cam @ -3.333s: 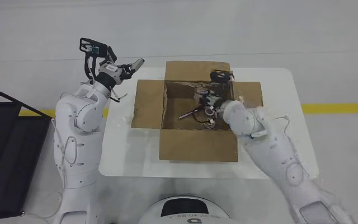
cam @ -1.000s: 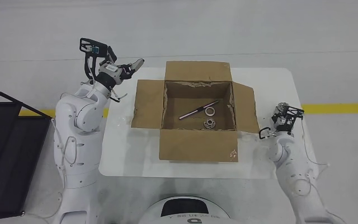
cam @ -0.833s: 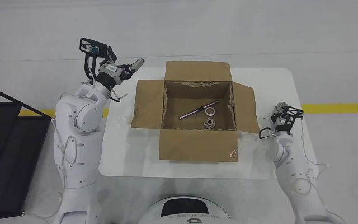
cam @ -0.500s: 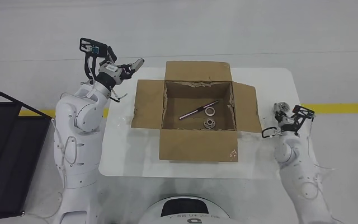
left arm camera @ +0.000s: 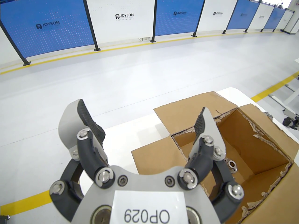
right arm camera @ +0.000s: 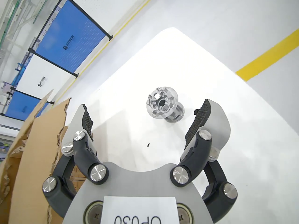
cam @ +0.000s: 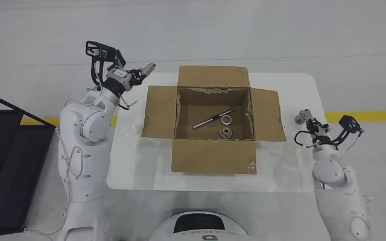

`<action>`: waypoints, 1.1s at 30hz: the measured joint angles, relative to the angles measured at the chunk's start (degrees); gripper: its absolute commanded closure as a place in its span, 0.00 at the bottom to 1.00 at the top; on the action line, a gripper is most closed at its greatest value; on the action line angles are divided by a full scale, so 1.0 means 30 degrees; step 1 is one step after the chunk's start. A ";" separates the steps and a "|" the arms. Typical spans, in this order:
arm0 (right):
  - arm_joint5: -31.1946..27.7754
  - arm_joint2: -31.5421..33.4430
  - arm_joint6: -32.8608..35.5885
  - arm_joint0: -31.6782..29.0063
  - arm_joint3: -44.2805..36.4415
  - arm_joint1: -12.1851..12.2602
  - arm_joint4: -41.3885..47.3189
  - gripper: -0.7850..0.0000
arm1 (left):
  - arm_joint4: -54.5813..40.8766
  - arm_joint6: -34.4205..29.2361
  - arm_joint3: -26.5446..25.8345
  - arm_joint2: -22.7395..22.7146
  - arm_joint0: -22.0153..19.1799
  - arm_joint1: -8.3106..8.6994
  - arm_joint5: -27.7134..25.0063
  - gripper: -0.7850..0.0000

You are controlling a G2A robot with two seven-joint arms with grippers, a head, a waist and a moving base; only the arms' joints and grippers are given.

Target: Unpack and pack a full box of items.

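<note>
An open cardboard box (cam: 187,153) sits mid-table with its flaps spread. Inside lie a thin metal rod (cam: 214,118), a small ring (cam: 227,119) and a round flanged part (cam: 225,132). To the right of the box a metal spool-like part (cam: 303,114) (right arm camera: 164,108) stands on the white table. My right gripper (cam: 309,125) (right arm camera: 145,111) is open just in front of it, not touching it. My left gripper (cam: 146,68) (left arm camera: 142,111) is open and empty, held up past the table's far left corner. Beyond its fingers are the box (left arm camera: 233,141) and a ring (left arm camera: 232,164).
The white table (cam: 145,162) has bare strips left of the box and along its front edge. A box flap (right arm camera: 35,141) stands close beside my right gripper. The table's right edge lies just past the spool-like part.
My right arm came out of the box to the table's right side, set the spool-like part down, opened, and drew back toward the right edge. The left arm has not moved.
</note>
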 measured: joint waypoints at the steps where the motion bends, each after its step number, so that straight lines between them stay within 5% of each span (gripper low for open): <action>1: -0.0016 -0.0009 -0.0106 0.0005 0.0014 0.0000 -0.0363 0.00 | 0.0000 0.0000 0.0000 0.0000 0.0000 0.0000 0.0000 0.00; 9: 0.1035 -0.0337 -0.0660 0.0290 0.0193 -0.0015 -0.1990 0.00 | 0.0000 0.0000 0.0000 0.0000 0.0000 0.0000 0.0000 0.00; 13: -0.0635 -0.0309 -0.1904 -0.1233 -0.3717 -0.0040 -0.3143 0.00 | 0.0000 0.0000 0.0000 0.0000 0.0000 0.0000 0.0000 0.00; 17: -0.3645 -0.0807 0.0178 -0.3425 -0.9084 0.0054 -0.4359 0.00 | 0.0000 0.0000 0.0000 0.0000 0.0000 0.0000 0.0000 0.00; 23: -0.5319 -0.3480 0.5048 -0.4524 -1.3920 0.0163 -0.5865 0.00 | 0.0000 0.0000 0.0000 0.0000 0.0000 0.0000 0.0000 0.00; 28: -0.3000 -0.6354 0.7820 -0.2942 -1.3775 0.0003 -0.6724 0.00 | 0.0000 0.0000 0.0000 0.0000 0.0000 0.0000 0.0000 0.00; 33: -0.2569 -0.6622 0.8167 -0.2611 -1.3703 -0.0017 -0.6655 0.00 | 0.0000 0.0000 0.0000 0.0000 0.0000 0.0000 0.0000 0.00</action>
